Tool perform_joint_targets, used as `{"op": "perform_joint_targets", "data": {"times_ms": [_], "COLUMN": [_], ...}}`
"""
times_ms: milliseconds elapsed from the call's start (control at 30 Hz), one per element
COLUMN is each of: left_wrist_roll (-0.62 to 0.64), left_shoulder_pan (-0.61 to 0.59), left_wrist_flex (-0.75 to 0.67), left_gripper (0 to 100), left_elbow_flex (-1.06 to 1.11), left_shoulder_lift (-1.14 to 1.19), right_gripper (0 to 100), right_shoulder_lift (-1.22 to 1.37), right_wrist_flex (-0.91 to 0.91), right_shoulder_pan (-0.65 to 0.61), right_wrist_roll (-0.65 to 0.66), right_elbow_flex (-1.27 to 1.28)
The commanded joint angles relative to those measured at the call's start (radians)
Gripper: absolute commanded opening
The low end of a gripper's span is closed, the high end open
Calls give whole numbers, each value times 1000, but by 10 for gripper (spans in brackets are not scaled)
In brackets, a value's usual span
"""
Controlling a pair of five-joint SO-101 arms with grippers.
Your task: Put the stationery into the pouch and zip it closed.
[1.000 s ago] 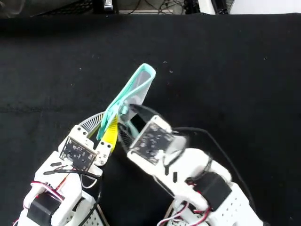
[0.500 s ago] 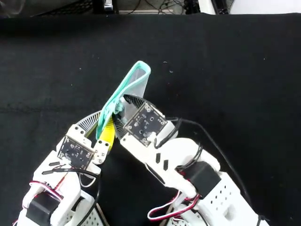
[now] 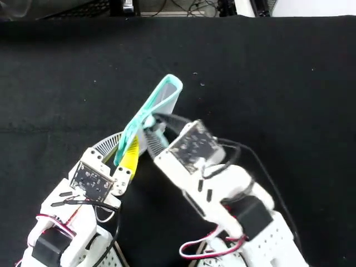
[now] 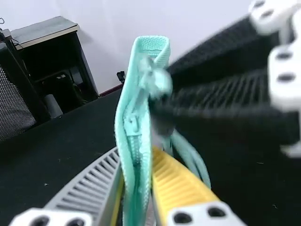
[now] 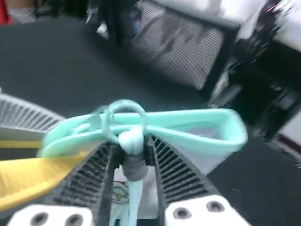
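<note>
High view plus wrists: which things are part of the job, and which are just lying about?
Job: pouch, held by left gripper; zip pull, pinched by right gripper.
Lying about: cables beyond the table's far edge; dark cabinet behind.

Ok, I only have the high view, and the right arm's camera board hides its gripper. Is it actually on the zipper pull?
Observer: Yes. In the right wrist view the right gripper is shut on the zipper pull, at the teal edge of the pouch.
Operator: And the left one?
Observer: The left wrist view shows the left gripper clamping one end of the pouch between its yellow and grey fingers, with the zipper edge facing that camera.
Operator: Anything else at the pull?
Observer: A teal ring stands right above it.
</note>
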Motion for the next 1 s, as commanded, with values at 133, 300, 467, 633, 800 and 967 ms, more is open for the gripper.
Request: {"op": "perform_joint_targets", "data": {"times_ms": [133,300,467,633,800,967], "left_wrist_roll": [-6,-6,-6,-6,-6,-8], "left_shoulder_pan": [5,5,5,5,5,5], "left_wrist_flex": [26,26,28,28,28,28], "left_gripper": [29,29,29,29,29,29], "left_elbow_flex": [31,31,31,31,33,33], "left_shoulder_lift": [-2,-2,-2,-2,-2,-2], "right_gripper": [12,12,12,12,12,12], "right_shoulder_lift": [19,47,47,48,48,48], "right_wrist_flex": [-26,-74,-80,-81,-87,-89], "right_shoulder_pan": [60,91,152,158,212,259], "right_wrist_roll": [94,132,167,221,245,273], "right_elbow_flex": [-48,-54,-84,-101,-108,-108]}}
